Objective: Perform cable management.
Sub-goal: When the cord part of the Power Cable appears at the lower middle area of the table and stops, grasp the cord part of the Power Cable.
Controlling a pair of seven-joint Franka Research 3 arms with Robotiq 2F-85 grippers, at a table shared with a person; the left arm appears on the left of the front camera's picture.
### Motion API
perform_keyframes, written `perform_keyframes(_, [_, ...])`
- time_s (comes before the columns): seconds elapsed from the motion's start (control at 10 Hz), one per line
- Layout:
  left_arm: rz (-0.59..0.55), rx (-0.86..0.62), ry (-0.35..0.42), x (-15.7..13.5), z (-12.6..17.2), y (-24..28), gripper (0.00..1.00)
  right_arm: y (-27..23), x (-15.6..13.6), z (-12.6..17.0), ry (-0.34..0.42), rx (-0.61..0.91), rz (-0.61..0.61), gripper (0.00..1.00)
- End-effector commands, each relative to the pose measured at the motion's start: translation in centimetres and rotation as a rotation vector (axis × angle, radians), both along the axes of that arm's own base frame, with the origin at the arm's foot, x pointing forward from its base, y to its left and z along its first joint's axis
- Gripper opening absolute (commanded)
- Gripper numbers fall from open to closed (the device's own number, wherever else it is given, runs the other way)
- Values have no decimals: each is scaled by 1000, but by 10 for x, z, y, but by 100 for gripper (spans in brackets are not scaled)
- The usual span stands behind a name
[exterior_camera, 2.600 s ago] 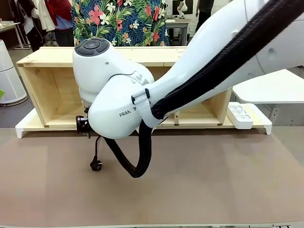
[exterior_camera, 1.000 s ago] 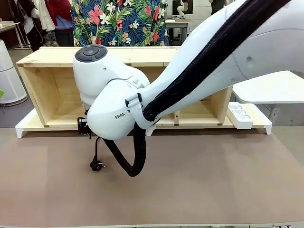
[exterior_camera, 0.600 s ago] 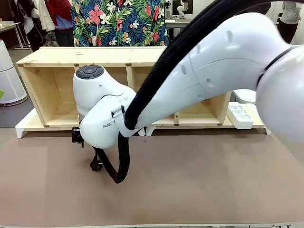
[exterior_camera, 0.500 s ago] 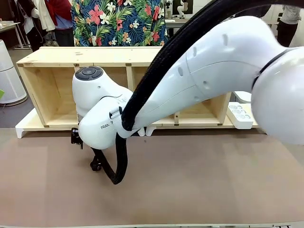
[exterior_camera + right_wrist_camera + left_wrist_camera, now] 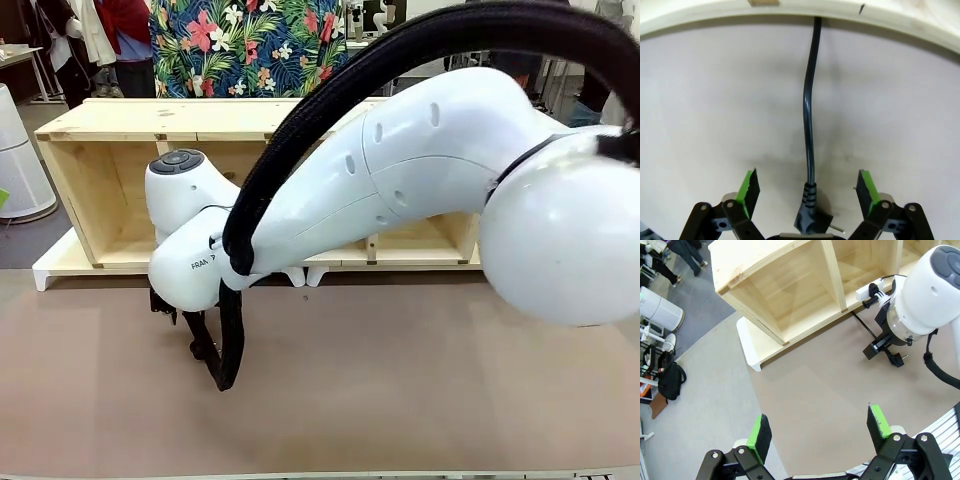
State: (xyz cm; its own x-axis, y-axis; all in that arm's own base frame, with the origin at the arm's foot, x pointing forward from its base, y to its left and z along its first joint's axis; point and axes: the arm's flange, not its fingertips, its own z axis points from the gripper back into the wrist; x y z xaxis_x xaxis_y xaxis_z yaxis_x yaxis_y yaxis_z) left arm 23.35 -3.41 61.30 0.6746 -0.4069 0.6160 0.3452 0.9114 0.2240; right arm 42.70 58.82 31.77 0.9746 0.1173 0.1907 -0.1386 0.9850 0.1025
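- We see a brown table (image 5: 420, 390) with a long wooden shelf (image 5: 100, 120) along its far edge, standing on a white base (image 5: 48, 270). A flower-print cloth (image 5: 250, 45) hangs behind it.
- In the left wrist view, the left gripper (image 5: 819, 427) hangs high over the table's bare corner. Its green-padded fingers (image 5: 760, 432) are spread wide with nothing between them.
- The only writing we can read is "FRA" in black on the wrist casing of the right arm (image 5: 400, 180), low on the left of the front view. The rest of the word is too unclear to read.
- The cable (image 5: 809, 115) is thin, round, glossy and black. It comes out from under the shelf's front edge and crosses the table with one soft bend.
- The cable ends in a small black plug (image 5: 810, 217) with a ribbed collar and a metal pin showing. The plug lies flat on the table, near the shelf.
- The right gripper (image 5: 807, 189) is low over that plug with its fingers wide apart, one on each side. As far as we can tell, neither touches the plug.
- At the right of the left wrist view, a white power strip (image 5: 864, 290) sits at the shelf's front edge with a black plug in it.
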Motion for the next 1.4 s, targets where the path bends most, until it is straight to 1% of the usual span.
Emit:
perform_keyframes(0.0, [3,-2,-3,0,1,1,100,14,14,-7,43,-19,8,100])
perform_keyframes(0.2, [3,-2,-3,0,1,1,100,19,22,-19,75,-32,3,100])
perform_keyframes(0.7, [3,-2,-3,0,1,1,100,20,20,-20,106,-115,-15,100])
perform_keyframes(0.9, [3,-2,-3,0,1,1,100,22,17,-19,108,-145,-30,100])
perform_keyframes(1.1, [3,-2,-3,0,1,1,100,23,14,-18,91,-163,-15,100])
perform_keyframes(1.2, [3,-2,-3,0,1,1,100,22,14,-18,77,-160,4,87])
perform_keyframes(1.3, [3,-2,-3,0,1,1,100,22,14,-19,71,-163,5,81])
